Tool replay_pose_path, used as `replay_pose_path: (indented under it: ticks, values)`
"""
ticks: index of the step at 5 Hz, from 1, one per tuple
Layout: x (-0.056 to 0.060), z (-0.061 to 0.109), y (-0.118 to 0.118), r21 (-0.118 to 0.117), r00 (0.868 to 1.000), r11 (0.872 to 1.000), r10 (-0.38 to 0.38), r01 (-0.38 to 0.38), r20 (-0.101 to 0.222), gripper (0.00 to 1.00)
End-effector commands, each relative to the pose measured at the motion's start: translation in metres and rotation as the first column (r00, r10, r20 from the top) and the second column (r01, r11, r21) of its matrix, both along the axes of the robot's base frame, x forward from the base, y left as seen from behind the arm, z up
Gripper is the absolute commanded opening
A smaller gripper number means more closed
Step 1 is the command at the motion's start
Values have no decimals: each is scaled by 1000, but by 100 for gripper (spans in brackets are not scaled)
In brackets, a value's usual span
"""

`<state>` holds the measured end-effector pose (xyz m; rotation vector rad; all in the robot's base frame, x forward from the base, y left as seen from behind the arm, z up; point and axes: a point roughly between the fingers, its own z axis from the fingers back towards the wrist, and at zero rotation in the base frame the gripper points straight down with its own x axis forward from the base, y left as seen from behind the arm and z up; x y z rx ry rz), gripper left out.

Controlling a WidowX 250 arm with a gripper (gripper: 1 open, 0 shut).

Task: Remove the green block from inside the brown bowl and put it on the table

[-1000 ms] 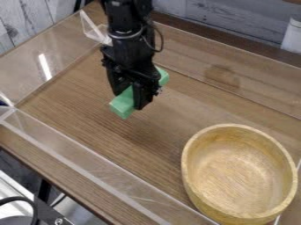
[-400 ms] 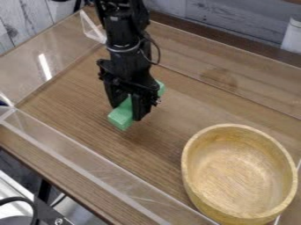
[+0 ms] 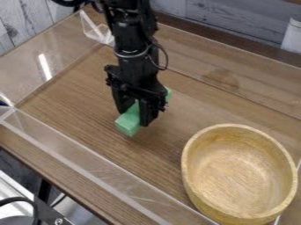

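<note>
The block (image 3: pixel 130 119) is out of the empty bowl (image 3: pixel 240 172), pinched in the gripper (image 3: pixel 137 115) low over the table (image 3: pixel 70 97); only setting down and release seem left.

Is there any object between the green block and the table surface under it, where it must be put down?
Nothing visible is in the way. The gripper is shut on the green block, low over bare table. The brown bowl, now empty, sits off to the side, apart from the block.
</note>
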<state>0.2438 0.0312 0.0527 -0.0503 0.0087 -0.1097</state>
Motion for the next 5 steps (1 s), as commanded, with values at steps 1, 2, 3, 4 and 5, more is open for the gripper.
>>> replay_pose_path:
  ticks: [1,2,3,4,5]
  values:
    - [7,8,-4,-4,999,1000,-4,4,33,0]
    - [8,8,-7,-13,1000,1000,-4,5,31,0]
    - [10,10,-10,-22,1000,1000,-5,6,31,0]
    - [13,12,-14,-32,999,999,-5,6,33,0]
    - [15,11,-18,-36,999,999,-10,11,30,0]
